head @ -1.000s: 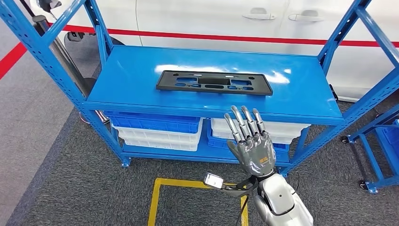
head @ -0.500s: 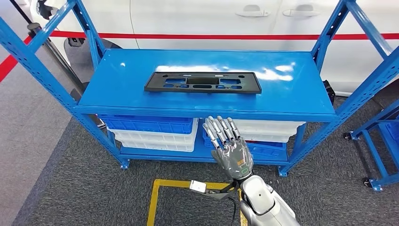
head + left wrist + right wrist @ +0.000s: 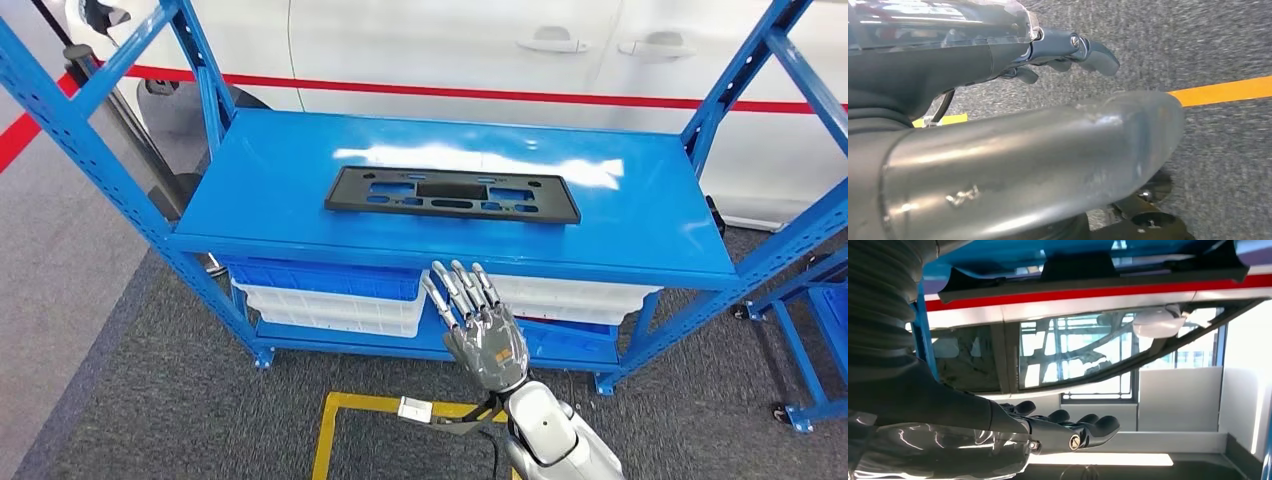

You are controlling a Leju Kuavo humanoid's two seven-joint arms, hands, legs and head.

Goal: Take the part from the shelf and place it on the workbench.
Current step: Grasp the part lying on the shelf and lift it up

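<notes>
The black part (image 3: 452,194) lay flat mid-shelf, nearer the blue shelf's (image 3: 640,215) front edge. The right hand (image 3: 480,330) hovered below that edge, fingers straight, slightly apart, empty. Blue and white bins (image 3: 335,295) sat beneath. A white car (image 3: 450,50) stood behind. The left hand (image 3: 1068,50) hung over grey carpet, fingers loosely extended.

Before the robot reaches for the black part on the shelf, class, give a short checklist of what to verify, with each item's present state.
1. Black part lies flat on the blue shelf, nothing on it: ok.
2. Right hand holds nothing, fingers extended: ok.
3. Right hand touching the part: not ok, it is in front of the shelf edge.
4. Left hand free: it hangs over the carpet, open: ok.
5. Workbench located: cannot tell.
</notes>
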